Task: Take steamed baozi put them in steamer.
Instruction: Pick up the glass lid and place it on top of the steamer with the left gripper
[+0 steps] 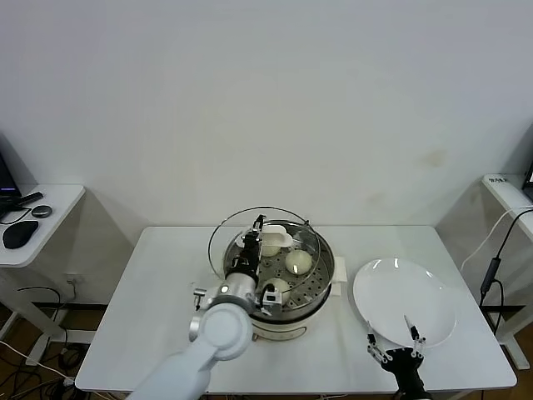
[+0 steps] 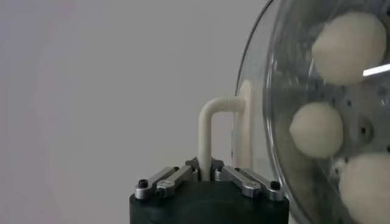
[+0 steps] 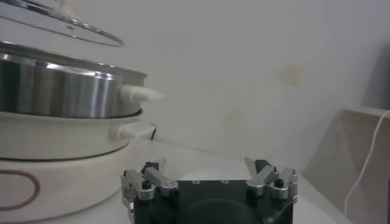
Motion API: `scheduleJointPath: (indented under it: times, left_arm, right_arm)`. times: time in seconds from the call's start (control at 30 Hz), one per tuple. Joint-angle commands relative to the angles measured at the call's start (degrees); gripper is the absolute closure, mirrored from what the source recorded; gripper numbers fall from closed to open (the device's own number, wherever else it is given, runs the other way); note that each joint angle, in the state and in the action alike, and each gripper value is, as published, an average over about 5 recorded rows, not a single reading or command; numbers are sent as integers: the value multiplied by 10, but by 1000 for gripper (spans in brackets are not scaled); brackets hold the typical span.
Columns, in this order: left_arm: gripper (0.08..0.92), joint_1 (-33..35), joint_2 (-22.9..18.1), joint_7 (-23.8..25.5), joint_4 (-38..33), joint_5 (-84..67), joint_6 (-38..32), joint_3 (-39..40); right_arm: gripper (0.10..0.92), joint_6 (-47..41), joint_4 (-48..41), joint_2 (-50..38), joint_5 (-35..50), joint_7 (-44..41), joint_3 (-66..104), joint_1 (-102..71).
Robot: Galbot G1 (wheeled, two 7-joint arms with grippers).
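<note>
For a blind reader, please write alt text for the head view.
The left pincer holds a glass lid by its white handle above the steamer, where steamed baozi lie. The right pincer waits open beside an empty white plate.

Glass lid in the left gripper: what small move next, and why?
Probably lower the glass lid level onto the steamer. The left gripper is shut on its white handle, holding it tilted above the pot. Three baozi show inside, the white plate looks bare, and the right gripper waits open beside it.
</note>
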Motion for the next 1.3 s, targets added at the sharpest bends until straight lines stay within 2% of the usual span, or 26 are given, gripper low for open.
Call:
scheduleJointPath:
  times: [0.03,0.73,1.3]
  left_arm:
    - [831,-5,-60,-5,43,53,3,19]
    - [831,41,-75,-17,48,43,-2,10]
    - [831,56,-87,-44,60,47,-18,-9]
  right_arm:
    - [203,-1,-2,-3,-1,0,-3,1]
    - [203,0,-2,-5,-1,-3,-5,-3]
    - [203,1,-5,-6,-1,-4,-5,-3]
